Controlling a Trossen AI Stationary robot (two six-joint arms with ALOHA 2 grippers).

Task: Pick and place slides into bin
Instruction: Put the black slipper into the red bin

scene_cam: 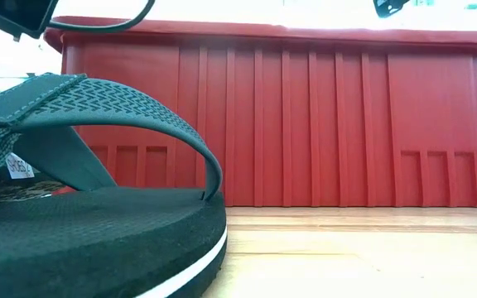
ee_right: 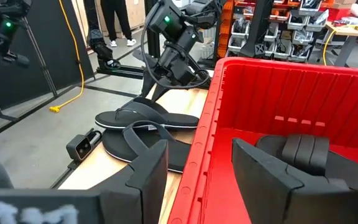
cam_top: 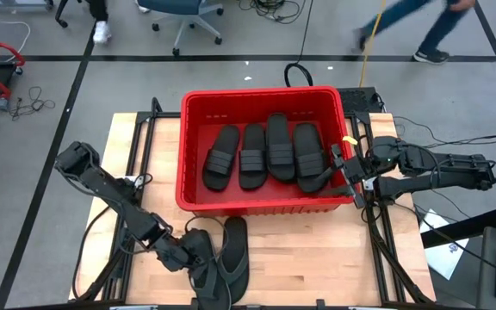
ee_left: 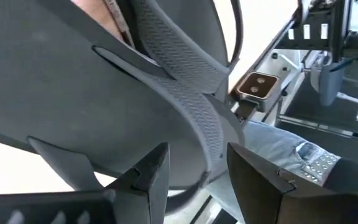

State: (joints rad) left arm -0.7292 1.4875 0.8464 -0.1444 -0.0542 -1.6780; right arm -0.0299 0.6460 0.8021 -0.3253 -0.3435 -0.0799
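The pale wooden bench [cam_top: 317,250] carries a large red ribbed plastic bin [cam_top: 265,207] at its middle, four black rubber ribbed-strap slides [cam_top: 268,155] lying side by side inside. Two black thong-strap sandals [cam_top: 233,250] lie on the bench just before the bin. The left pincer [ee_left: 194,180], spread, straddles one sandal's strap. The right pincer [ee_right: 197,180] hangs spread over the bin's right rim.
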